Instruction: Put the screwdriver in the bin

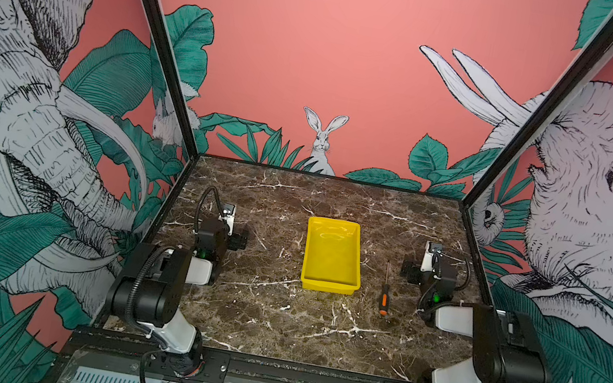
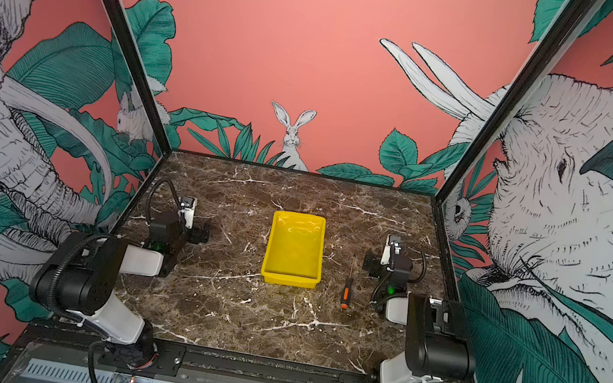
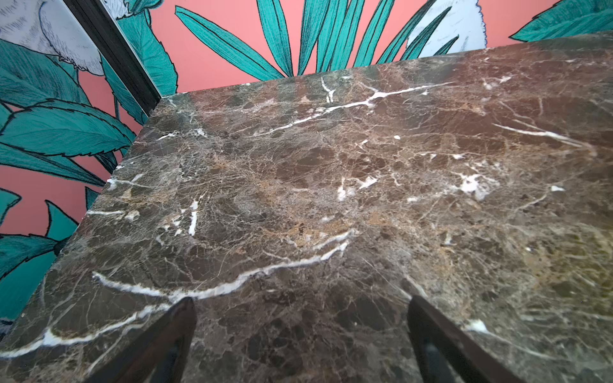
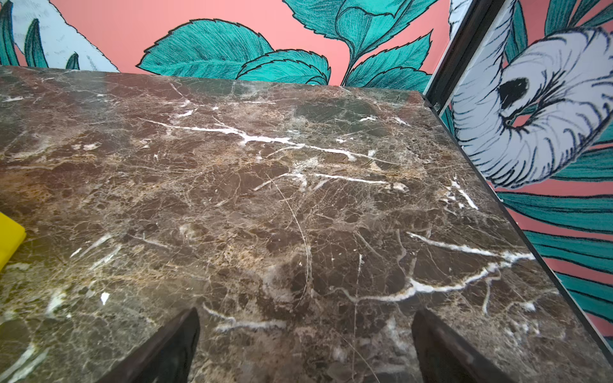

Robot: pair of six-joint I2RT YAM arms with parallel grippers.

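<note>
Arms [image 1: 153, 293] [image 1: 501, 351] folded low, tools [image 3: 300, 298] [image 4: 306, 310] wide.

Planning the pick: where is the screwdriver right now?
In both top views the screwdriver lies on the table right of the bin, handle toward the front.

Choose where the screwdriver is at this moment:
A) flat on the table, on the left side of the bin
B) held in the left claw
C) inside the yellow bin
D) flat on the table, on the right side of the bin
D: in both top views the screwdriver lies flat on the marble table, to the right of the yellow bin and apart from it, with nothing holding it.
</note>
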